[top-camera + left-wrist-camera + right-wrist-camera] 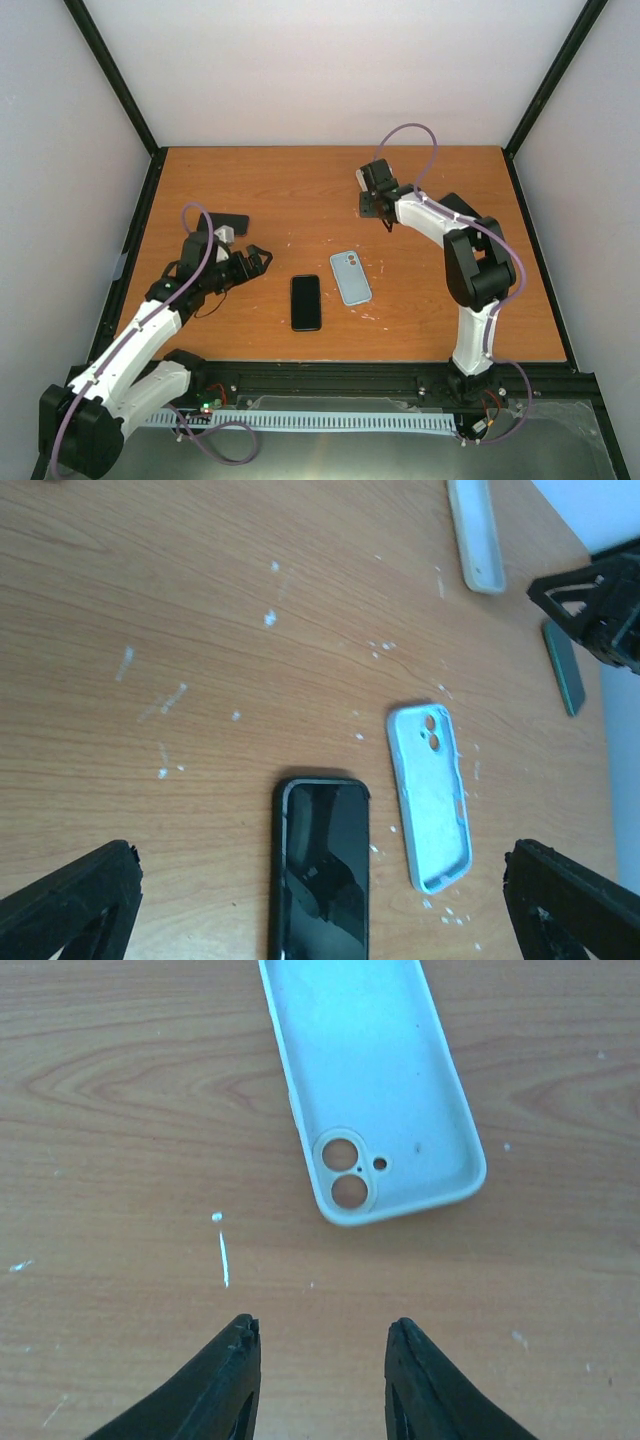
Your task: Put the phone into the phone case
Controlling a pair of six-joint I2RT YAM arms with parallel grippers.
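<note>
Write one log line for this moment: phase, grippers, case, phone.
phase: before grasp | left gripper: open, empty | right gripper: open, empty | case: empty, hollow up | phone: flat, beside case

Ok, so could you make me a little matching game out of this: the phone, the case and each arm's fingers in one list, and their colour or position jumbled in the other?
Things:
1. phone
2. phone case
3. left fingers
4. right fingers

Descriptions:
A. pale blue, hollow side up
B. open, beyond the end of the case with the camera holes
C. black, screen up
D. open wide, to the left of the phone

Pairs: 1-C, 2-A, 3-D, 4-B
</note>
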